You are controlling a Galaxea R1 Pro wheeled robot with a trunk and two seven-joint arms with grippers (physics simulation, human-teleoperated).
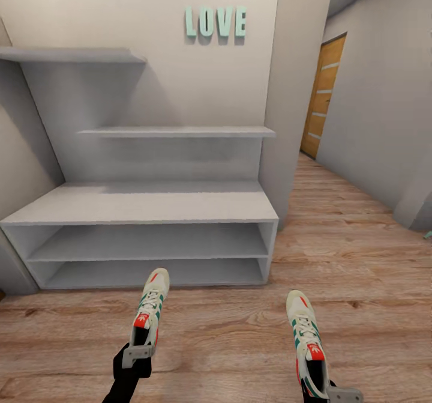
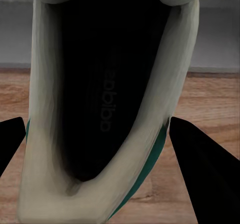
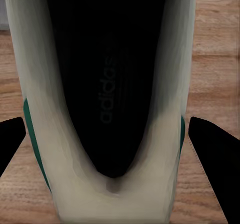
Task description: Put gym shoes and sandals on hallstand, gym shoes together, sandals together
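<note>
Gym shoes are being carried, one in each hand, toward the hallstand (image 1: 144,208). In the head view the left gym shoe (image 1: 150,307) is held at its heel by the left hand (image 1: 137,355), toe pointing at the rack's open lower slots, and the right gym shoe (image 1: 306,337) is held the same way by the right hand (image 1: 327,394) at the frame's lower edge. Both shoes are seen above the corridor floor (image 1: 228,331), short of the rack and well apart from each other. The carrying step is judged to be in hand; the sandals are yet to be dealt with. The next move calls for both shoes to be brought forward onto the grey top or into a slot and set side by side, close together. White uppers, green stripes, white laces and red-orange tongues are seen. Two staggered wall shelves (image 1: 177,131), mint "LOVE" letters (image 1: 216,22) and a wooden door (image 1: 324,96) are also shown.

In the left wrist view the shoe's dark opening and cream heel collar are seen from behind, a green edge at one side, with dark fingers (image 2: 200,169) closed against the heel's flanks.

In the right wrist view the other shoe's insole bears an "adidas" mark, and the fingers (image 3: 215,154) are closed on its heel likewise, over wood planks.
</note>
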